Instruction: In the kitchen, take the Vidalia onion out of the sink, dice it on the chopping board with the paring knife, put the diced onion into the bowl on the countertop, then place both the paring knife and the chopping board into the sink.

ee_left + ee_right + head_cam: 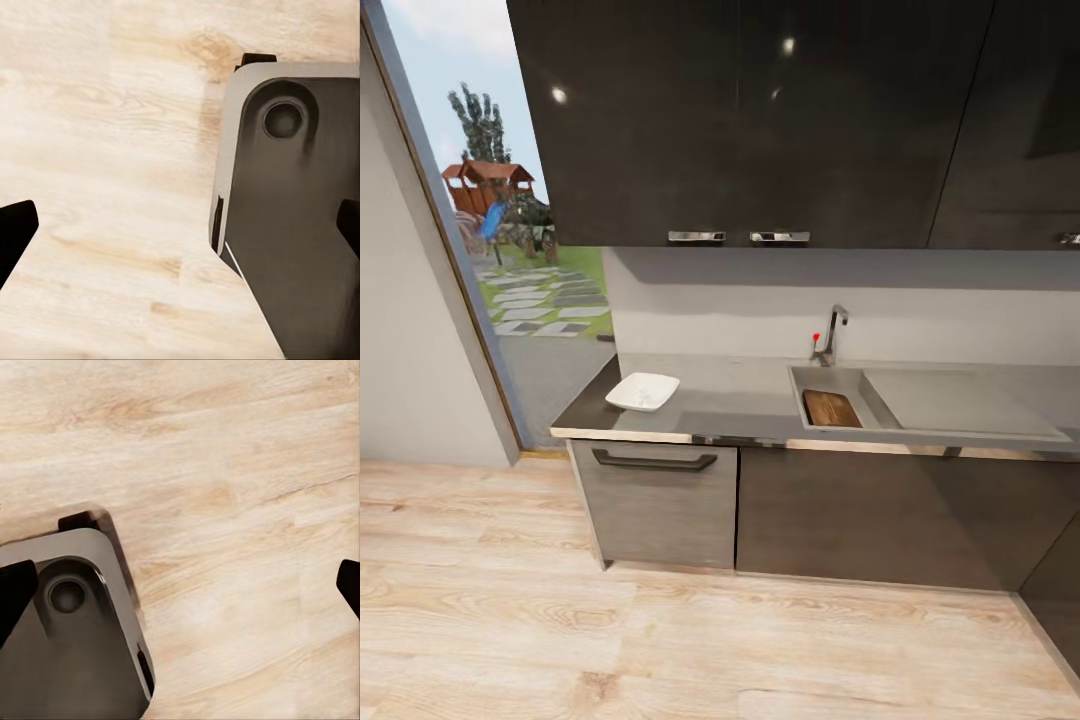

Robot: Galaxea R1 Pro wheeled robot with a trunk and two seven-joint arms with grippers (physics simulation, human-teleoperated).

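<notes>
The dark grey countertop [745,402] lies ahead across the wooden floor. A white square bowl [643,391] rests near its left end; whether anything lies in it is too small to tell. The steel sink [815,382] is set in to the right, under a chrome tap [830,335] with a red-tipped lever. In its basin lies the brown chopping board [831,408]. The paring knife and the onion are hidden or out of view. My left gripper [182,225] hangs open over the floor, holding nothing. My right gripper [182,589] is likewise open and holds nothing.
Dark wall cabinets [760,120] hang above the counter, with dark cabinet fronts [860,515] and a handled drawer [655,460] below. A tall glass opening [510,250] to the garden is at the left. My grey base [300,225] [67,637] stands on light wood flooring [660,640].
</notes>
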